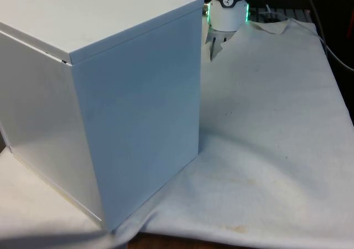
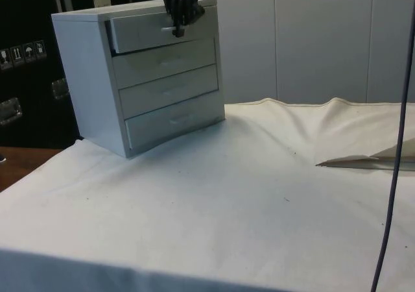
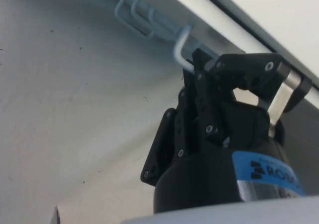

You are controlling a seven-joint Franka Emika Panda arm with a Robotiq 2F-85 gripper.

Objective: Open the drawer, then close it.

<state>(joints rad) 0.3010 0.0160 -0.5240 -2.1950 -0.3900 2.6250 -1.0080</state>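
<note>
Nearest in the side view lies the white cloth over the desk; beyond it, toward that view's left, stands the white chest of drawers, four drawers stacked one above another. Its fronts face the robot, so the front view meets its blank back and side.

The top drawer sits out a little from the carcass — partly open, by my reading. At its handle the gripper hangs from above, and the wrist view shows the fingers clenched on that white wire loop.

I cannot tell whether the step in hand is the pull or the push back. Either way, it wants travel straight along the drawer's slide, level, with no sideways drag, so the light chest does not skid or twist on the cloth.

The drawer's long axis runs across the chest front, the handle parallel to it; it slides out toward the robot.
</note>
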